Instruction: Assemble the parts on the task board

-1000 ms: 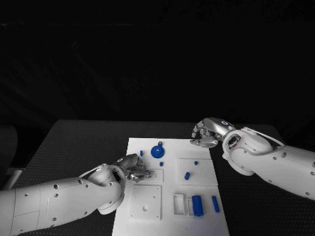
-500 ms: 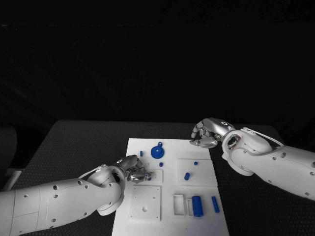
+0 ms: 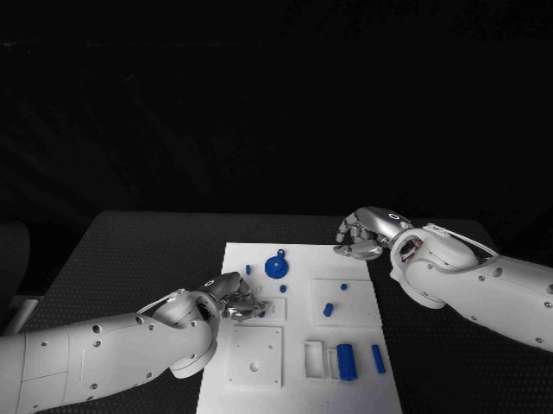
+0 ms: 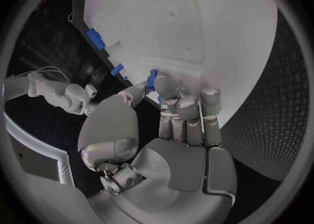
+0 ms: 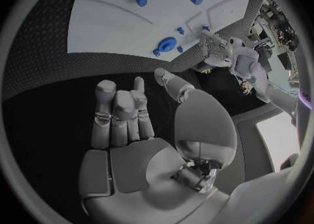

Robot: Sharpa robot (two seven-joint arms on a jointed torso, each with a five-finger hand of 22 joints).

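Change since earlier frames: none seen | left hand [image 3: 235, 300] kept at task board [image 3: 363, 362] 9 o'clock edge, small blue part [image 4: 152, 81] pinched at fingertips | right hand [image 3: 361, 233] unmoved off board's 1 o'clock corner, fingers curled, nothing held | disc-shaped part [image 3: 276, 266] at 11 o'clock on board.

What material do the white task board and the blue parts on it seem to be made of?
Task board: probably plastic, matte white, with moulded recesses and raised frames. Blue parts, such as the cylinder: likely plastic too, uniform saturated blue with a smooth, dull surface. Neither can be confirmed from looks alone.
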